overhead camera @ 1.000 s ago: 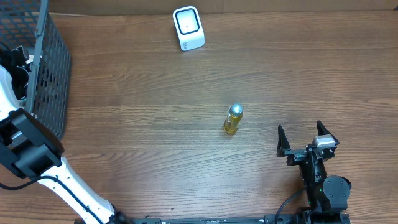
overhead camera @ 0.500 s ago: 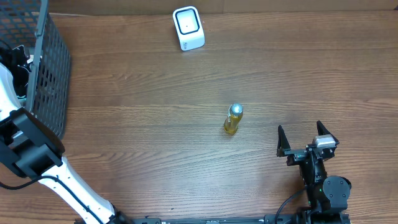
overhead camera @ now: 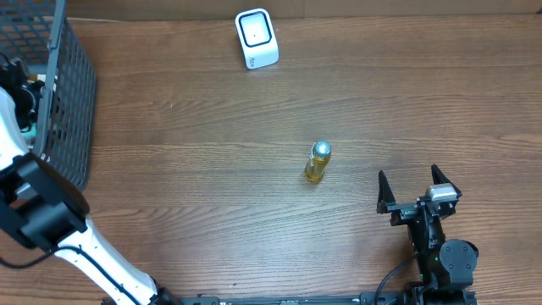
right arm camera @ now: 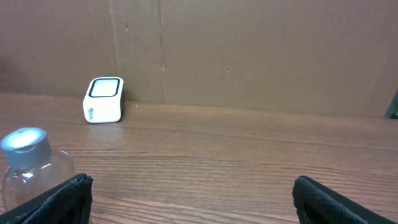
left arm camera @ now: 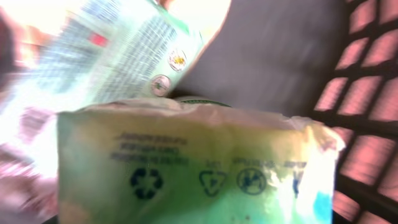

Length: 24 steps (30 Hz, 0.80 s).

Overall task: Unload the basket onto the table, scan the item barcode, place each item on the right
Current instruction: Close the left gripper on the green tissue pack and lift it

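A pale green packet [left arm camera: 186,168] with recycling marks along its crimped edge fills the left wrist view, right at the camera and blurred. My left gripper [overhead camera: 25,89] reaches into the grey plastic basket [overhead camera: 72,93] at the far left and is shut on this packet; its fingers are hidden behind it. More printed packaging [left arm camera: 118,56] lies beyond it. The white scanner [overhead camera: 257,38] stands at the back of the table and also shows as the scanner [right arm camera: 104,100] in the right wrist view. My right gripper [overhead camera: 412,193] rests open at the front right, holding nothing.
A small yellow bottle [overhead camera: 318,163] with a silver cap stands mid-table, left of the right gripper; the bottle [right arm camera: 28,165] is at the left edge of the right wrist view. The basket's mesh wall [left arm camera: 367,93] is close on the right of the packet. A brown wall backs the table.
The left arm has shifted slightly over the basket and its jaws have closed in on the packet. The right arm, bottle and scanner have not moved.
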Each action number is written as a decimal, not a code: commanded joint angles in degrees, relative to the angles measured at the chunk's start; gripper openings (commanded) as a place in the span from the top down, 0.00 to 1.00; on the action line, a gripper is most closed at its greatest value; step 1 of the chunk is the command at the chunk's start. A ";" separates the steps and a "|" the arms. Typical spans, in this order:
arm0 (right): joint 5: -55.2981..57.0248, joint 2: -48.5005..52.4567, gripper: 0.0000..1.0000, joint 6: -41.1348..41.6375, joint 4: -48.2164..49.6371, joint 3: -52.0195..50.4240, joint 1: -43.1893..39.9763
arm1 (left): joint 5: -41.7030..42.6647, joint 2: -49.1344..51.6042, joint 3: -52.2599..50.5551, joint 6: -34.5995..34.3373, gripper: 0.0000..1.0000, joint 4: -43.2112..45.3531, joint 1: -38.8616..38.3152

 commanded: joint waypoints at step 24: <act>0.48 -0.46 0.00 -0.02 0.13 -0.59 -0.11 | 1.99 -41.09 0.94 -9.88 0.49 -12.59 -22.16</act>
